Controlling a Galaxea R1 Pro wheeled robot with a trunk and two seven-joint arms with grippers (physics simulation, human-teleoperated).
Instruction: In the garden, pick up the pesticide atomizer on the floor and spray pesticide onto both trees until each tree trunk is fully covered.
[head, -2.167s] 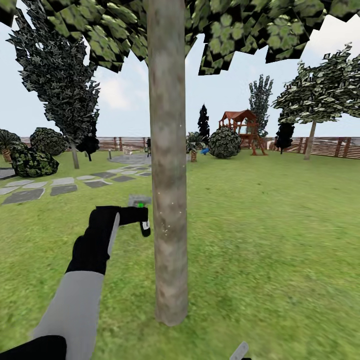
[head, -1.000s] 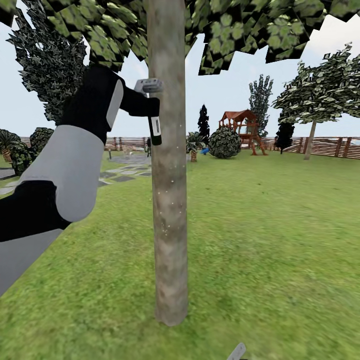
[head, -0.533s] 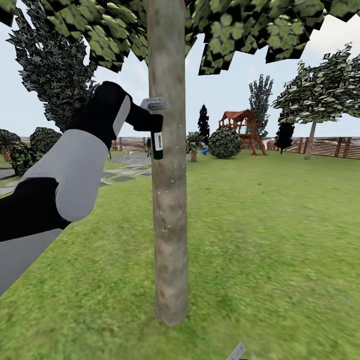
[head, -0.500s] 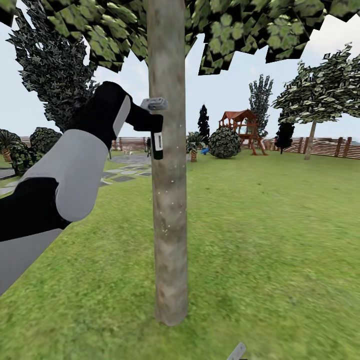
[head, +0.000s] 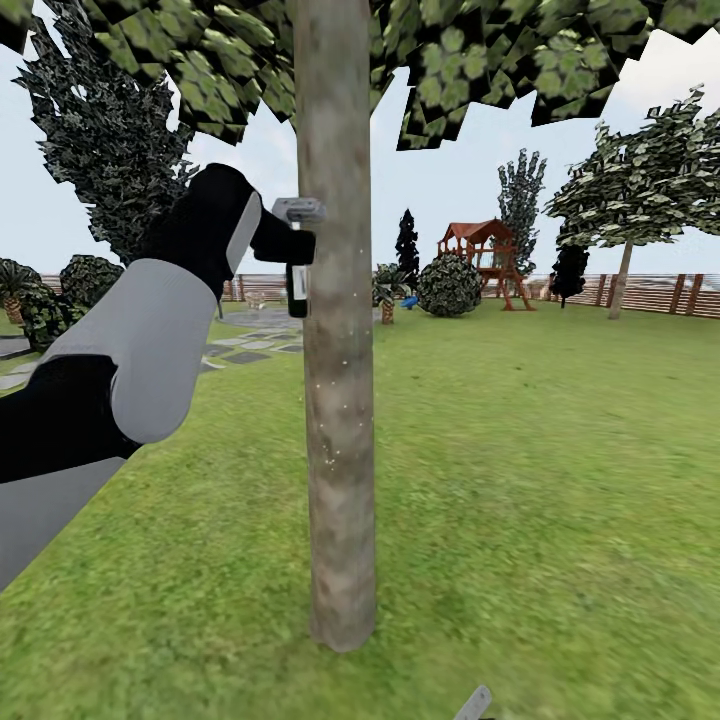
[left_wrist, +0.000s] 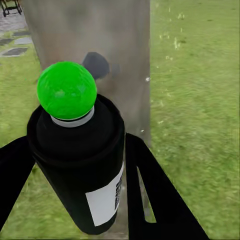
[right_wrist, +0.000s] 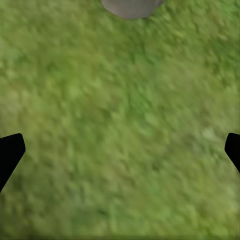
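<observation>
Pesticide atomizer (left_wrist: 80, 160), a dark can with a white label and a bright green button on top, sits clamped between the two black fingers (left_wrist: 155, 195) of the left gripper (head: 297, 262). In the head view the left arm is raised beside the near tree trunk (head: 338, 400), and the atomizer (head: 297, 285) hangs just at the trunk's left side, well above the lawn (head: 540, 480). The left wrist view shows the mottled grey-brown trunk (left_wrist: 100, 45) close ahead of the green button, with a dark shadow on the bark. The right gripper (right_wrist: 120, 150) is spread wide, its fingertips at opposite sides over bare grass (right_wrist: 120, 125). A second tree (head: 640, 190) stands well apart near the slatted fence (head: 660, 293), with a wooden playset (head: 483, 250) farther back.
</observation>
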